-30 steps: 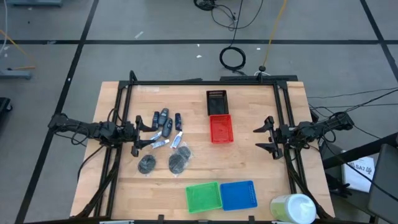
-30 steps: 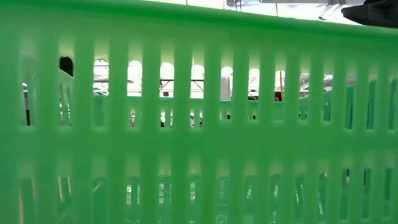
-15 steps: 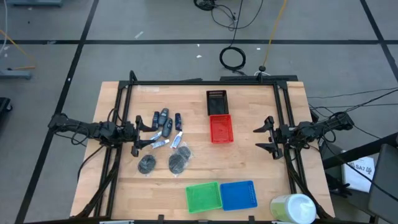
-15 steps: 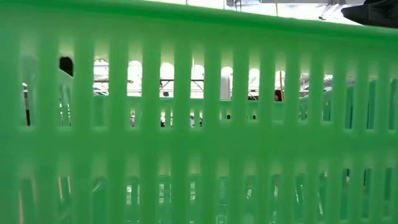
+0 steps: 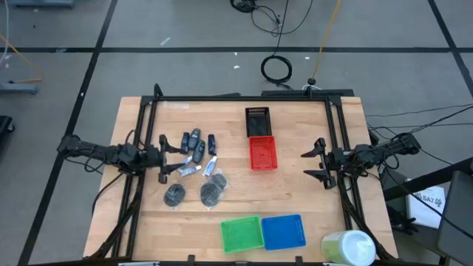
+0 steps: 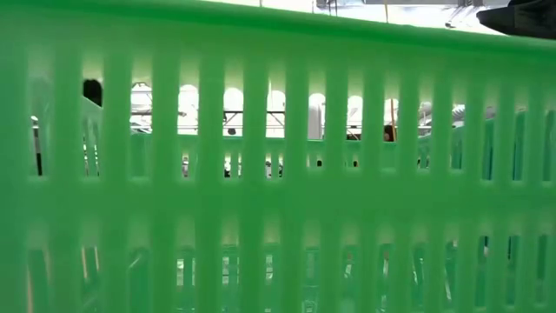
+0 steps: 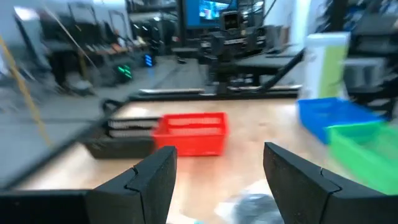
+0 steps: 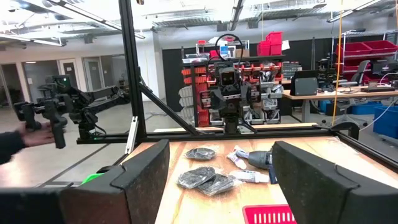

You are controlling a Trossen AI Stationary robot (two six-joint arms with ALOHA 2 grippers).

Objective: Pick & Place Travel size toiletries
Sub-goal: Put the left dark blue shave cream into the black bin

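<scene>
- High view: dark blue-grey mini bottles [image 5: 194,143], thin white tubes [image 5: 189,171] and three round dark pads in clear wrap [image 5: 194,193] clustered on the left half of the pale wooden table [image 5: 310,214]. Left gripper [image 5: 167,158] part open and empty, touching nothing, just left of the cluster. Right gripper [image 5: 318,162] parked well apart on the right, also released. Small black mesh basket [image 5: 256,122] and small red mesh basket [image 5: 262,153] mid-table; blue mesh basket [image 5: 284,231] on the near edge.
- Low view: blocked by the green mesh basket [image 6: 278,174].
- Left wrist view: fingers [image 7: 152,180] apart, one wrapped pad just ahead.
- Right wrist view: pads, tubes and a bottle lying flat across the table.
- Handling, judged: all light; bottles stiff, best pinched across the body; tubes soft, squeeze gently mid-length; wrap probably slippery, so take a pad by its edges.
</scene>
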